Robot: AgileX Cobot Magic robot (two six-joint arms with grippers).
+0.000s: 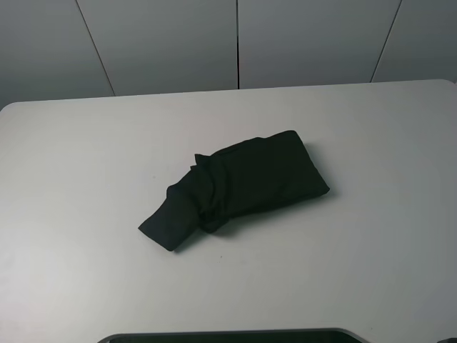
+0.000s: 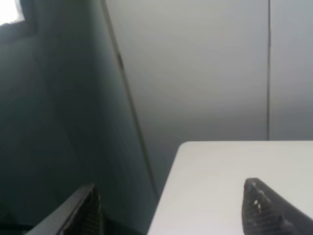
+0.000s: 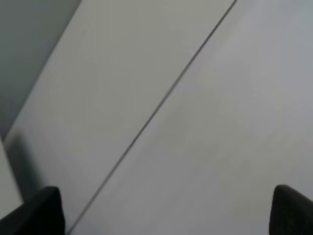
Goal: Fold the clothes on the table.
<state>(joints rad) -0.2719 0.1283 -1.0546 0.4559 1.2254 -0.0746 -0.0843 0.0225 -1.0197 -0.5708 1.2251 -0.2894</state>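
1. The black cotton T-shirt [image 1: 246, 186] lies folded into a compact, roughly oblong bundle on the large white smooth-topped bench [image 1: 86, 214], a little right of the middle in the high view.
2. Only plain black fabric faces up; no print is visible on the bundle.
3. The bundle sits at a slant: its thicker, neater end points toward the far right, and its looser end toward the near left.
4. At the near-left end a flat flap of fabric, perhaps a sleeve or hem, sticks out from the bundle and rests on the bench surface.
5. Small creases and a ragged fold edge show where the flap meets the main body; the far-right end is smooth and squared off.
6. The bench around the shirt is bare white surface, and there is no box, basket or other container on it.
7. Behind the bench stands a pale grey panelled wall [image 1: 235, 43] with thin dark seams.
8. Neither arm appears in the high view; a dark curved edge [image 1: 228, 336] shows at the very bottom of that picture.
9. The left tool [image 2: 171, 210] is spread wide, with its two dark fingertips [image 2: 264, 208] far apart, and grips nothing; one corner of the bench and the wall show beyond it.
10. The right tool [image 3: 166, 210] is likewise spread wide and empty, its dark fingertips [image 3: 41, 210] at opposite edges of the view, facing only the panelled wall.
11. Both tools are well apart from the shirt.
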